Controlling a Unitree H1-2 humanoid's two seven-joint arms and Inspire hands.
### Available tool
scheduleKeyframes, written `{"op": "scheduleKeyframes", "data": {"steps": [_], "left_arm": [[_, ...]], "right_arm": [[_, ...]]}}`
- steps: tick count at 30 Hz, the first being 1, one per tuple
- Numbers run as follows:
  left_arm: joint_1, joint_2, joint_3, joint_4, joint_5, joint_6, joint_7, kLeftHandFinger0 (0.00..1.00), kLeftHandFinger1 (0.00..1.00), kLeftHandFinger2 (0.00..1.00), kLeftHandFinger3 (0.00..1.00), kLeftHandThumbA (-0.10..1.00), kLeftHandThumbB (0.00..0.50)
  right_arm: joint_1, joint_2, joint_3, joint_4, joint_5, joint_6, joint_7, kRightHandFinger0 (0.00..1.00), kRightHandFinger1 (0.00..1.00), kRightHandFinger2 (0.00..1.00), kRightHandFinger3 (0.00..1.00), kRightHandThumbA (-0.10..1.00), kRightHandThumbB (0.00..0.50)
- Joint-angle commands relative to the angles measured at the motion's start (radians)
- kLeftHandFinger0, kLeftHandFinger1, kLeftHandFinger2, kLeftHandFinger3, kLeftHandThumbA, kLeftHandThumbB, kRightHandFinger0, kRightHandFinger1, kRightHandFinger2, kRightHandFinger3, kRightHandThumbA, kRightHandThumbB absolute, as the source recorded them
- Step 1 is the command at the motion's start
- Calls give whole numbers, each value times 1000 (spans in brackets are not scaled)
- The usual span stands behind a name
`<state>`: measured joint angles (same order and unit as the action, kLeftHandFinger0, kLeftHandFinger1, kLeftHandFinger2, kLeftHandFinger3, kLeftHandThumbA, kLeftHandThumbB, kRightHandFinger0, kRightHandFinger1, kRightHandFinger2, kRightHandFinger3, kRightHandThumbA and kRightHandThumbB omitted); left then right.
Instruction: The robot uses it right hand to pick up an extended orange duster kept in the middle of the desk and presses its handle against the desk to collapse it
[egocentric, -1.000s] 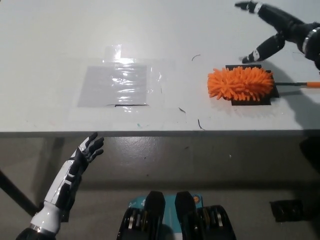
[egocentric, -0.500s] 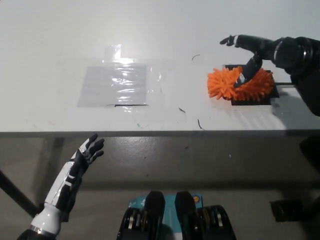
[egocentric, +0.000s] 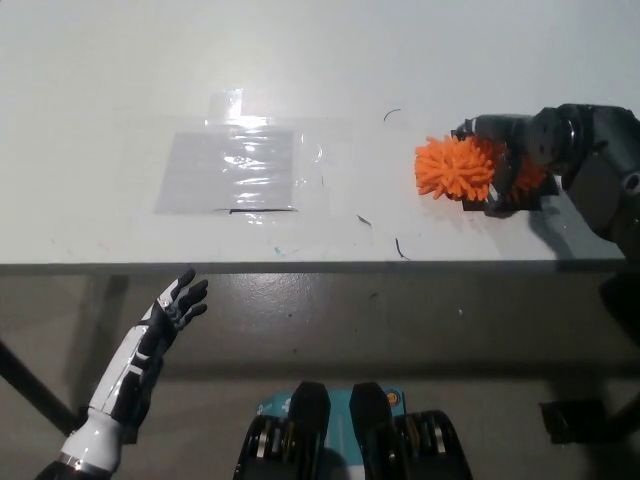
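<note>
The orange duster (egocentric: 456, 168) lies on a black patch (egocentric: 503, 204) at the right of the white desk (egocentric: 330, 70). Only its fluffy head shows; the handle is hidden under my arm. My black right hand (egocentric: 512, 158) lies over the right half of the head, fingers curled down around it and touching the fluff. Whether the grip is fully closed is not visible. My white left hand (egocentric: 165, 318) rests open below the desk's front edge at the lower left, fingers spread.
A clear plastic sheet (egocentric: 232, 168) is taped flat on the desk left of centre. A few small dark marks (egocentric: 398, 247) lie near the front edge (egocentric: 300, 266). Below the edge is grey floor.
My right hand came down from above the duster onto its head and curled over it, covering the handle and most of the black patch. The left hand stayed put.
</note>
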<state>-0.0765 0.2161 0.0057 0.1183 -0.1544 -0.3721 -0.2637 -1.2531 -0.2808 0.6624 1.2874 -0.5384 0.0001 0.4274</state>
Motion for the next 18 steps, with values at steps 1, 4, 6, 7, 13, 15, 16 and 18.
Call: {"op": "scheduleKeyframes", "data": {"steps": [1, 4, 6, 7, 13, 15, 16, 18], "left_arm": [[-6, 11, 5, -29, -18, -16, -10, 1000, 1000, 1000, 1000, 1000, 262], [-5, 13, 4, -22, -22, -25, -15, 1000, 1000, 1000, 1000, 1000, 260], [-4, 18, 2, -27, -16, -22, -17, 1000, 1000, 1000, 1000, 1000, 252], [-4, 18, 2, -32, -14, -17, -15, 1000, 1000, 1000, 1000, 1000, 251], [-11, 17, 3, -32, -25, -9, -18, 1000, 1000, 1000, 1000, 1000, 246], [-11, 17, 3, -32, -25, -9, -18, 1000, 1000, 1000, 1000, 1000, 245], [-14, 19, 3, -26, -19, -17, -18, 1000, 1000, 1000, 1000, 1000, 252], [-13, 21, 4, -30, -21, -9, -18, 1000, 1000, 1000, 1000, 1000, 259]], "right_arm": [[-96, 8, 12, 55, -47, -36, -81, 1000, 1000, 1000, 1000, 1000, 428], [-93, 17, 9, 80, -49, -30, -91, 1000, 1000, 1000, 1000, 1000, 425], [-89, 22, 10, 95, -53, -33, -104, 1000, 1000, 1000, 1000, 1000, 417], [-87, 25, 7, 101, -51, -33, -114, 1000, 1000, 1000, 1000, 1000, 428], [-80, 36, -38, 110, -22, -84, -199, 1000, 1000, 1000, 1000, 974, 412], [-80, 37, -43, 112, -27, -87, -202, 1000, 1000, 1000, 1000, 974, 413], [-48, 38, -97, 96, 11, -215, -392, 584, 546, 581, 603, 325, 271], [-37, 43, -112, 88, 9, -255, -478, 42, 104, 176, 265, 41, 235]]}}
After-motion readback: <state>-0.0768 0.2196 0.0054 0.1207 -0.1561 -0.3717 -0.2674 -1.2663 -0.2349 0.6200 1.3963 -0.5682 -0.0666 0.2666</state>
